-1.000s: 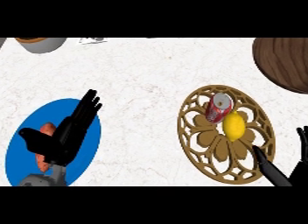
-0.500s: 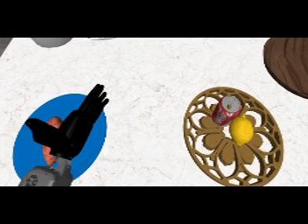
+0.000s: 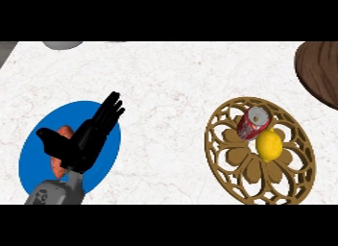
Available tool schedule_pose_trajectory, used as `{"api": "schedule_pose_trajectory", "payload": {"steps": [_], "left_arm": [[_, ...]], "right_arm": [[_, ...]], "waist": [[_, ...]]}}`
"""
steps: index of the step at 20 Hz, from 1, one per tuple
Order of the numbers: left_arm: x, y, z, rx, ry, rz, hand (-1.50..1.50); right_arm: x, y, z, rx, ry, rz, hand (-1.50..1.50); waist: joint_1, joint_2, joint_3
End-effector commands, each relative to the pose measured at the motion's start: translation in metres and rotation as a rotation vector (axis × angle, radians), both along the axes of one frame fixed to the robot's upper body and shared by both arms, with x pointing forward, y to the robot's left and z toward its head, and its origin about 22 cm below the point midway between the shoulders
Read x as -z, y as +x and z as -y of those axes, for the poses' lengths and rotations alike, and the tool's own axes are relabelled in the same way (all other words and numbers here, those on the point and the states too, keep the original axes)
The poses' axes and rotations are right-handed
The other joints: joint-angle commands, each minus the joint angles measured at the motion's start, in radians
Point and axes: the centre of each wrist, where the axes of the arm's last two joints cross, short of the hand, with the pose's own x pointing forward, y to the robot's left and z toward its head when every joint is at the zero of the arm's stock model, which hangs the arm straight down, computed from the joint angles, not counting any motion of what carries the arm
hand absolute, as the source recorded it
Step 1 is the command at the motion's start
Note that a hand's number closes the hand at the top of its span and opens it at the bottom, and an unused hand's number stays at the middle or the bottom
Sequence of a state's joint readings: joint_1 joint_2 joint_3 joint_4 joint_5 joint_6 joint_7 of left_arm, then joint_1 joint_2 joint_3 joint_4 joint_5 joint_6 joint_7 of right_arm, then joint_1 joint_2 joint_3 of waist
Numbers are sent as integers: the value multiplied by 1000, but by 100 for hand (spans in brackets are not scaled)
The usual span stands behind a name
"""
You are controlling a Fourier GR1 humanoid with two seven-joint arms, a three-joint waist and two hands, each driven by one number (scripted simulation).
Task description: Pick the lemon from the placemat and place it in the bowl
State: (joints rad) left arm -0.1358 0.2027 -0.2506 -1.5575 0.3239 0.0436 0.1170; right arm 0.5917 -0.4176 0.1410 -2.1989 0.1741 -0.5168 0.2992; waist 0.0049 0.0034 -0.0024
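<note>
— Where was the yellow lemon (image 3: 269,145)?
— On the round brown openwork placemat (image 3: 237,170), touching a red can (image 3: 253,122) (dark wooden bowl (image 3: 328,72) well apart).
— And the hands?
— Only the black left hand (image 3: 82,139), fingers straight, above a blue plate (image 3: 107,156).

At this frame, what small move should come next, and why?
Probably bring the right hand, out of view here, in over the lemon. The lemon lies untouched on the placemat beside the can, the bowl waits at the upper right, and the left hand is open over the blue plate, far from the lemon.
</note>
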Motion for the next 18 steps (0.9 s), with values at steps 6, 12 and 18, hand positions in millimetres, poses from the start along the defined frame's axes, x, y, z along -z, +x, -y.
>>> {"api": "schedule_pose_trajectory", "payload": {"steps": [6, 12, 18], "left_arm": [[1, 1, -11, -11, 11, 5, 0], [13, -6, 2, -14, 1, 9, 0], [13, 2, -10, -24, -6, 6, 0]], "right_arm": [[-4, 47, -8, -32, 38, -203, -150], [-4, 55, -22, -82, 32, -279, -150], [18, 73, -30, -89, 0, -246, -150]], "waist": [[-1, -2, 2], [-6, -3, 2], [-6, -3, 2]]}}
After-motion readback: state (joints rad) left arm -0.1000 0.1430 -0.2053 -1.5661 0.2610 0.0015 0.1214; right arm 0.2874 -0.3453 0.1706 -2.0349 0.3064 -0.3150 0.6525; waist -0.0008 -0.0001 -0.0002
